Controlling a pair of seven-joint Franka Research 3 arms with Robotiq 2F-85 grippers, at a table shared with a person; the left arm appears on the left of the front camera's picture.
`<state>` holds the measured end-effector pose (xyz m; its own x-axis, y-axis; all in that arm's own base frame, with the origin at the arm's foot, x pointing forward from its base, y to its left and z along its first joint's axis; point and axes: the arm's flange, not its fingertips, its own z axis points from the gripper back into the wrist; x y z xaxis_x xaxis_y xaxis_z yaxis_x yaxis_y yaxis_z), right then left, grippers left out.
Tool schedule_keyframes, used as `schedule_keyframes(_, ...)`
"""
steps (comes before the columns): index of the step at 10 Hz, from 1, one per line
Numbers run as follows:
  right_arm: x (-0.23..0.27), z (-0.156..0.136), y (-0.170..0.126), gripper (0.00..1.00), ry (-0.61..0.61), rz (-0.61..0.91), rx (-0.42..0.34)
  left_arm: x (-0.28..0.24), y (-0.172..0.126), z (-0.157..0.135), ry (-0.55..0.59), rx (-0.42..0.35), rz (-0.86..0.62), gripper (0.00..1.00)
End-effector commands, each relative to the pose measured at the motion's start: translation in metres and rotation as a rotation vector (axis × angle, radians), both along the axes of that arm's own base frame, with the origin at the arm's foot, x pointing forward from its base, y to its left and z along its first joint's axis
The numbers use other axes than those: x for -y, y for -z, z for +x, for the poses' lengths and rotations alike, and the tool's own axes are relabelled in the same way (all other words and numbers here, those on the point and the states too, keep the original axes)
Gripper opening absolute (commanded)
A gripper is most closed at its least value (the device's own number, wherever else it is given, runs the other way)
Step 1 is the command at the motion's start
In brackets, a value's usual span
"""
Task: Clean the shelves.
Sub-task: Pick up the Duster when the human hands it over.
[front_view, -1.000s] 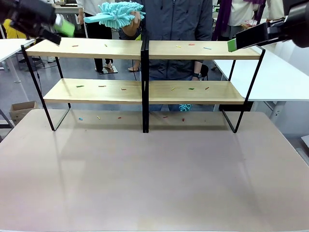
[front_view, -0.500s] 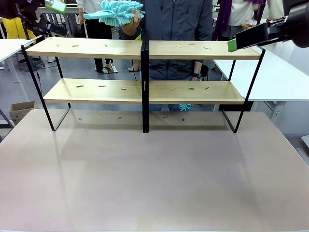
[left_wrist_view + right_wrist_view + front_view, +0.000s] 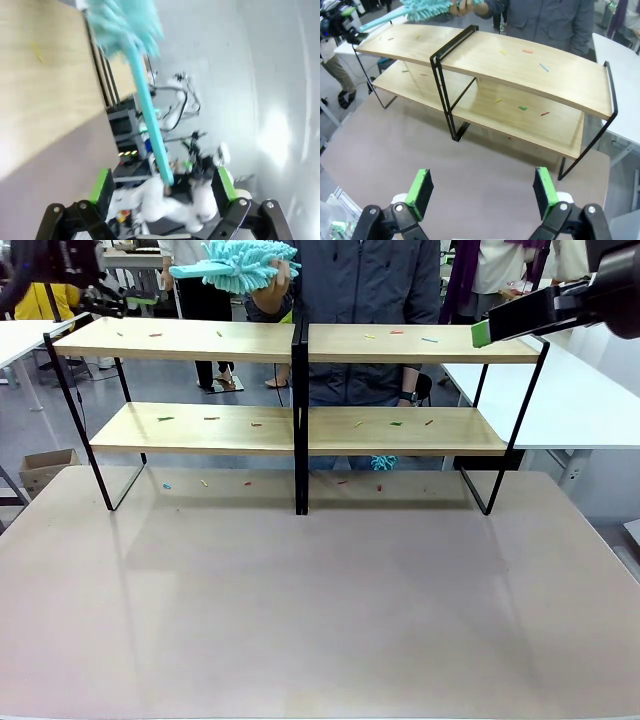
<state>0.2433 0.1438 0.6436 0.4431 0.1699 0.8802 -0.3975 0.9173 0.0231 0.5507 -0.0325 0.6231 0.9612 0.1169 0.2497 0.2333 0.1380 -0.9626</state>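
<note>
The likeliest failure is a fumbled handover. The left gripper (image 3: 163, 184) has its jaws spread wide, with the handle (image 3: 150, 125) of a teal microfibre duster (image 3: 235, 262) ending between the pads but not clamped. The person's hand (image 3: 275, 275) holds the duster's fluffy end at 11 o'clock in the front view. If the person lets go before the jaws close, or they close off-centre, the duster probably drops onto the top board (image 3: 200, 342). The right gripper (image 3: 482, 187) is spread and empty at 2 o'clock.

The shelves (image 3: 400, 435) stand at the table's (image 3: 320, 620) 12 o'clock edge. They are two tiers of pale wood on a thin black frame, dotted with coloured scraps (image 3: 165, 419). Some scraps also lie on the table beneath.
</note>
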Motion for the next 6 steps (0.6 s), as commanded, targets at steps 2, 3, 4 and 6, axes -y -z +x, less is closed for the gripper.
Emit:
schedule_keyframes(2, 0.0, 0.001, -0.001, 1.0, 0.001, 0.002, 0.0, 0.03, -0.012, 0.037, -0.152, -0.124, 0.065, 1.0)
schedule_keyframes(3, 0.0, 0.001, -0.001, 1.0, 0.001, 0.002, 0.0, 0.033, -0.008, 0.037, -0.147, -0.123, 0.073, 1.0)
schedule_keyframes(4, 0.0, 0.001, -0.001, 1.0, 0.001, 0.002, 0.0, 0.034, -0.008, 0.036, -0.153, -0.112, 0.071, 1.0)
schedule_keyframes(6, 0.0, 0.001, -0.001, 1.0, 0.001, 0.002, 0.0, 0.036, -0.007, 0.034, -0.169, -0.106, 0.079, 1.0)
